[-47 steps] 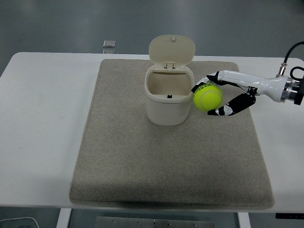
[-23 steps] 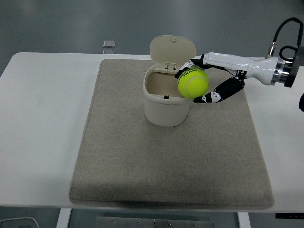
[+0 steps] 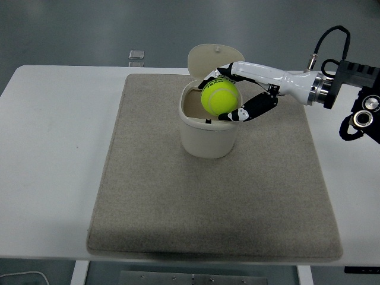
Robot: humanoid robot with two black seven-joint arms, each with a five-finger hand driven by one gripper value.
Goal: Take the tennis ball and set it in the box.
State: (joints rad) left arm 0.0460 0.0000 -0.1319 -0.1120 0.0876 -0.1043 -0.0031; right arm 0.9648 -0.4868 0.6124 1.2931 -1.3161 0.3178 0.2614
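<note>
My right robot hand point(image 3: 228, 95) reached in from the right edge, its black-and-white fingers point(image 3: 249, 109) curled around the fuzzy yellow-green tennis ball point(image 3: 220, 98). I held the ball in the air above the open mouth of the cream plastic box point(image 3: 206, 135), toward its right rim, in front of the raised hinged lid point(image 3: 208, 59). The box stood on a beige felt mat point(image 3: 178, 196) covering the white surface point(image 3: 53, 148).
</note>
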